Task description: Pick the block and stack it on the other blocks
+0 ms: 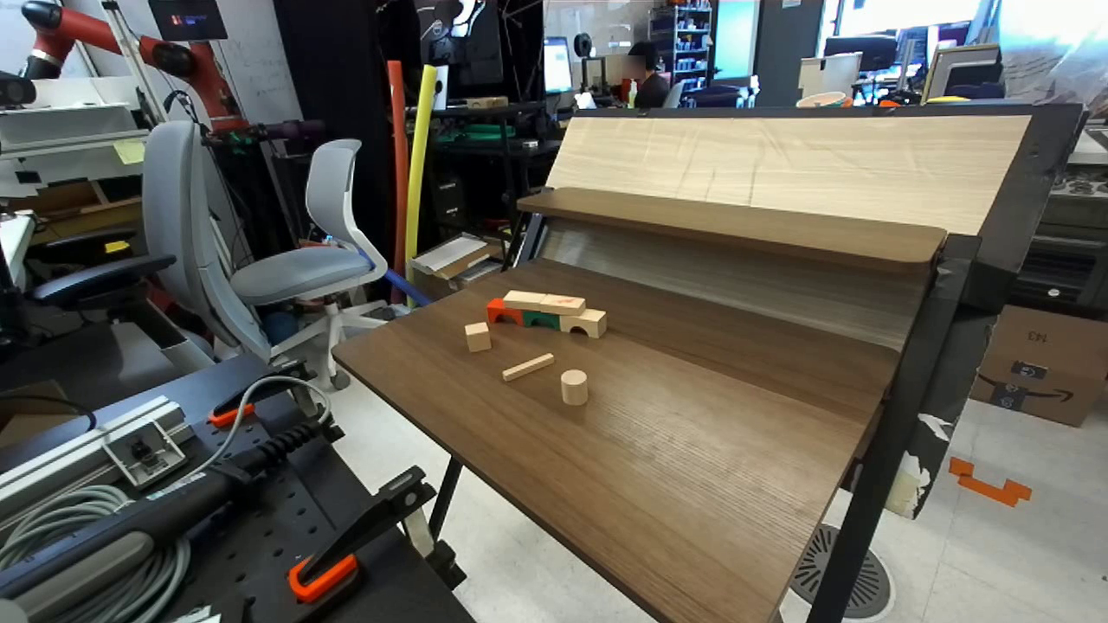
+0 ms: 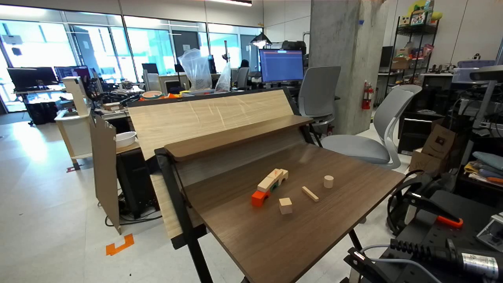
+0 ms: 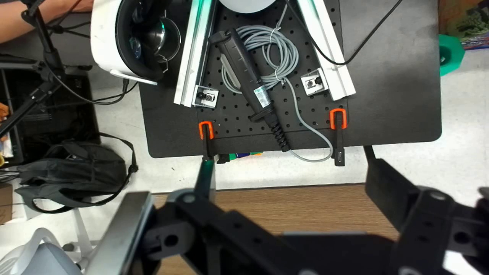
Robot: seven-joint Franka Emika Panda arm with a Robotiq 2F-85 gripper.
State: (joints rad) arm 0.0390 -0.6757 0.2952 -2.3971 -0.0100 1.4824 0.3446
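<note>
— Two flat blocks [image 1: 544, 303] bridging three arches [image 1: 541, 317], in an exterior view. Why?
— Presumably a level seat for the cube [image 1: 478, 337], loose toward the worktop's [image 1: 675, 450] left corner.
— Stick [image 2: 310, 194] and round block [image 2: 328, 181], in an exterior view, nearer the right corner?
— Set apart, leaving the cube's sides reachable.
— Wrist view?
— Hand [image 3: 291, 168], fingers [image 3: 387, 191] spread wide, empty, likely ready for grasping; worktop's edge beyond, no cube visible.

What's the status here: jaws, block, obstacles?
Jaws open, empty. Cube block unstacked, apart from the other blocks. Thin stick and cylinder nearby, neither touching it.
</note>
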